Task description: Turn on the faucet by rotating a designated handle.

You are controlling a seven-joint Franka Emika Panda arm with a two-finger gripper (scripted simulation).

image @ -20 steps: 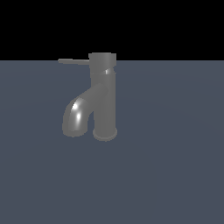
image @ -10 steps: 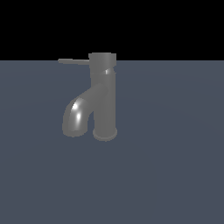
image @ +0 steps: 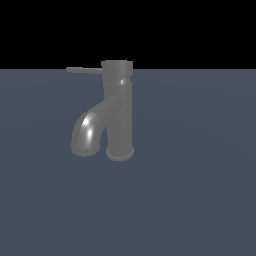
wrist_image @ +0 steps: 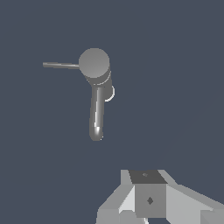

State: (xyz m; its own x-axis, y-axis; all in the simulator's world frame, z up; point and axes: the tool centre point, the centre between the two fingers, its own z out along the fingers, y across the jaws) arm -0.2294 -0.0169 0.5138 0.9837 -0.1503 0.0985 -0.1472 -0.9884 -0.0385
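Note:
The faucet is a dark grey glossy tap standing upright on the flat grey surface, and its thick spout curves down toward the exterior view's left. The handle, a thin straight rod, sticks out level from the top cap toward that same side. Seen from above in the wrist view, the faucet shows its round cap, with the handle jutting sideways. Only grey blocky parts of my gripper show at the wrist picture's edge, well apart from the faucet and touching nothing. The gripper is absent from the exterior view.
A plain blue-grey floor spreads around the faucet on all sides. Black background lies behind it in the exterior view.

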